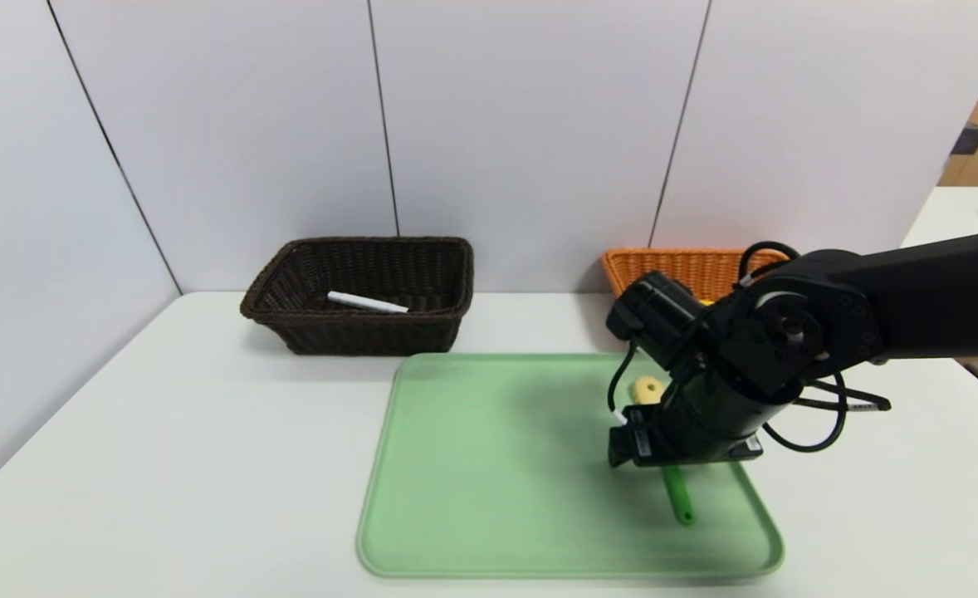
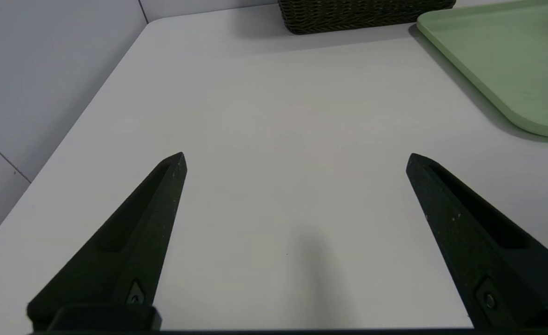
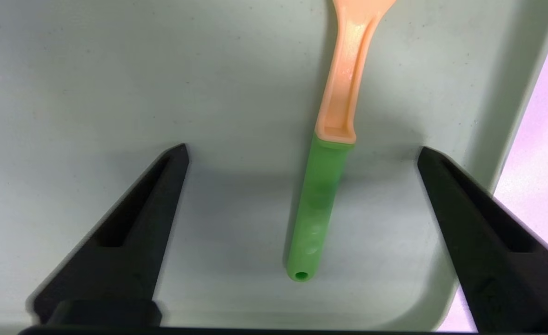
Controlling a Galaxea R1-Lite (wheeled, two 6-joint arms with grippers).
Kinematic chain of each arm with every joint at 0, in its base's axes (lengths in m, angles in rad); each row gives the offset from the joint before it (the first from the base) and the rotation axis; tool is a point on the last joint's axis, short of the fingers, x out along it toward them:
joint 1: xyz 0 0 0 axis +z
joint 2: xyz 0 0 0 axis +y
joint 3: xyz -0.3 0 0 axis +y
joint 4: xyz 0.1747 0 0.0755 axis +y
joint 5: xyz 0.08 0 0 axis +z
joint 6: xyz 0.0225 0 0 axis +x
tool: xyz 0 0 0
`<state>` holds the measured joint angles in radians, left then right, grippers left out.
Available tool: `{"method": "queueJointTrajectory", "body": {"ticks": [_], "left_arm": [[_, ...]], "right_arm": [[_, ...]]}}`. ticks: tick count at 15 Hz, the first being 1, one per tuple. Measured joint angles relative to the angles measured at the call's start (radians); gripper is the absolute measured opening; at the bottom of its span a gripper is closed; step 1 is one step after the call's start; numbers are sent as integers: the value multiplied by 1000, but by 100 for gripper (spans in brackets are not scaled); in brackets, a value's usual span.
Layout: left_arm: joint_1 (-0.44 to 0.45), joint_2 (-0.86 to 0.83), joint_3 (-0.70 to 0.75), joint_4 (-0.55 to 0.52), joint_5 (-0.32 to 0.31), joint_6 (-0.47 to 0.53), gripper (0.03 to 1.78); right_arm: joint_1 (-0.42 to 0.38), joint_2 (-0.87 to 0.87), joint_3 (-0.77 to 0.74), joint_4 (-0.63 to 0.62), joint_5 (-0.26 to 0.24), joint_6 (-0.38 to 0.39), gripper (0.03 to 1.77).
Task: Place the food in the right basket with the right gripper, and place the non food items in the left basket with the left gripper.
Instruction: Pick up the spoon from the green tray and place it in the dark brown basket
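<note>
The white bench (image 1: 165,432) carries a green tray (image 1: 489,498) at its middle, and everything else can be placed from that tray. Behind the tray's left corner sits the dark basket (image 1: 356,332), with the white marker (image 1: 366,302) lying inside it. Behind the tray's right corner stands the orange basket (image 1: 663,267), half hidden by the right arm; a sliver of yellow shows in it, probably the banana, though too little shows to be sure.

The spoon (image 3: 323,204) lies on the tray near its right edge, green handle toward the tray's front rim, cream head toward the back. The right gripper (image 3: 302,153) hangs over it, pointing steeply down, jaws wide and holding nothing; the handle lies between the two fingers, a little nearer one of them and touching neither.

The left gripper (image 2: 295,158) is parked off the tray's left side, jaws wide and empty.

A spoon is no food, so by the task it belongs to the left gripper and the dark basket. If this grasp goes on regardless, it should close across the thick green handle, not the thin neck, and lift straight up.
</note>
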<state>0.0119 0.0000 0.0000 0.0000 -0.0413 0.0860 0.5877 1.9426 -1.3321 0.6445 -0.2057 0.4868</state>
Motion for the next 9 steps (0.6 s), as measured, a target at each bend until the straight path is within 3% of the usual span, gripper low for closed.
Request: {"method": "queueJointTrajectory", "body": {"ticks": [3,6,8,9], "left_arm": [[0,0,0,0,0,0,169],[0,0,0,0,0,0,169],[0,0,0,0,0,1,169],[0,0,0,0,0,0,169]], "right_arm": [[-3,0,0,3,0,0,110],[-7,1,3,5,1,1,78],[-9,1,3,6,1,6,11],[-9,1,4,6,1,7,15]]}}
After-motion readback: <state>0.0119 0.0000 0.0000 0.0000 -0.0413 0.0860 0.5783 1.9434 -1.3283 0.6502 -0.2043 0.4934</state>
